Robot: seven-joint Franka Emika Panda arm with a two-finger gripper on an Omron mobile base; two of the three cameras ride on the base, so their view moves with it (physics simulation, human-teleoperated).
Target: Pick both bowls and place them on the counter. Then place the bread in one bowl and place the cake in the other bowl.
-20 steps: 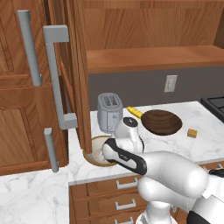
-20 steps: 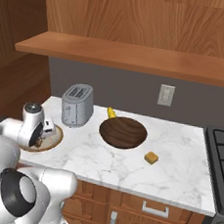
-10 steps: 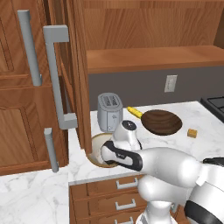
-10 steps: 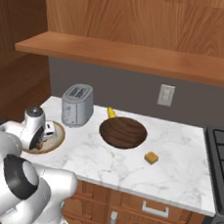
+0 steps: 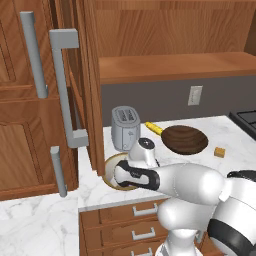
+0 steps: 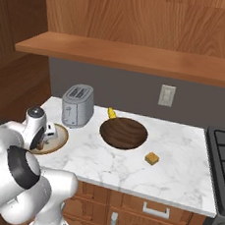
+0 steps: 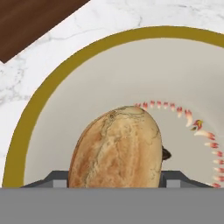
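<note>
We are bending our arm low and forward, wrist turned downward. Our gripper (image 7: 116,186) is clasping the bread (image 7: 116,148) between its fingers.

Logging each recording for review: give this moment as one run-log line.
bread: between fingers, over beige bowl | dark bowl: on counter, empty | cake: on counter, not yet placed

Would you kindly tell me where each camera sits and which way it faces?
Left base view: behind the arm, left; faces the counter; arm lower right.
Right base view: behind, right; same counter; arm lower left.
Hand view: on the hand, looking down at the bread over the beige bowl.
Both base views share the wooden bowl, cake, toaster.
</note>
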